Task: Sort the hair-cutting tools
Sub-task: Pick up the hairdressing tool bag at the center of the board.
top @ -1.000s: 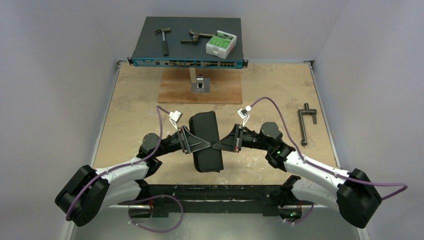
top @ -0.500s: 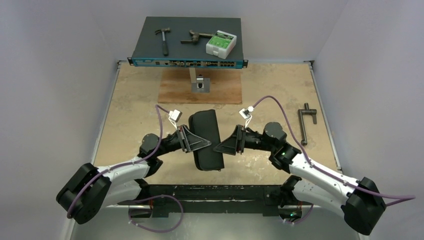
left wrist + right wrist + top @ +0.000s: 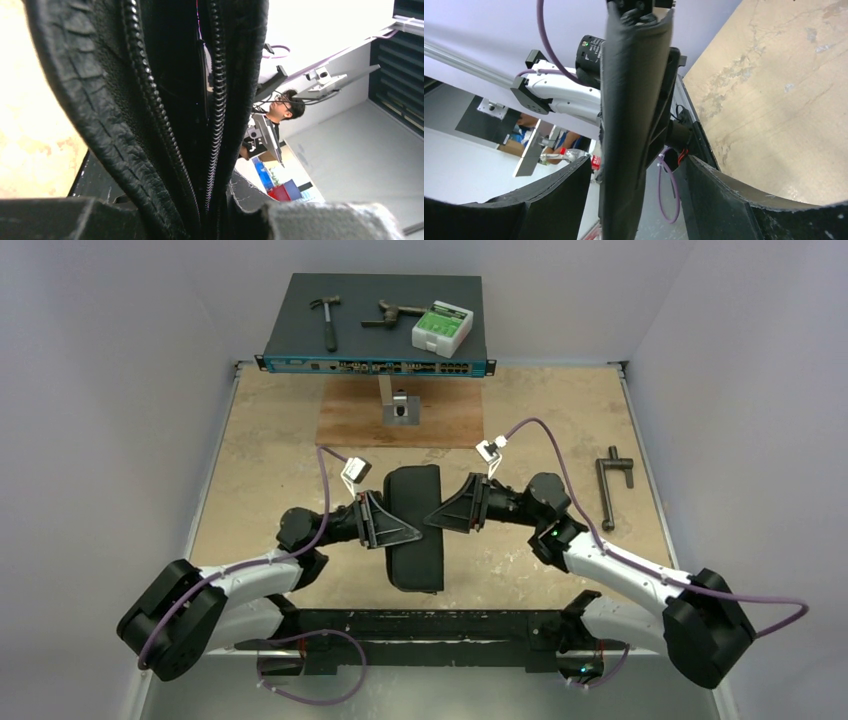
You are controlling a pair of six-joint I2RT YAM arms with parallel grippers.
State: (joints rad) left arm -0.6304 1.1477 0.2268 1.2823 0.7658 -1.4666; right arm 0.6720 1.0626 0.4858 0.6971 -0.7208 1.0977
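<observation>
Pinching the black zip case (image 3: 415,552), the left fingers (image 3: 60,217) should hold firm while the wide-spread right fingers (image 3: 549,200) take its opposite edge squarely; no hair-cutting tools show, perhaps they lie inside.

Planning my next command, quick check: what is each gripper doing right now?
Left gripper: closed on the black textured zippered pouch.
Right gripper: open, one finger on each side of the pouch, not gripping it.
</observation>
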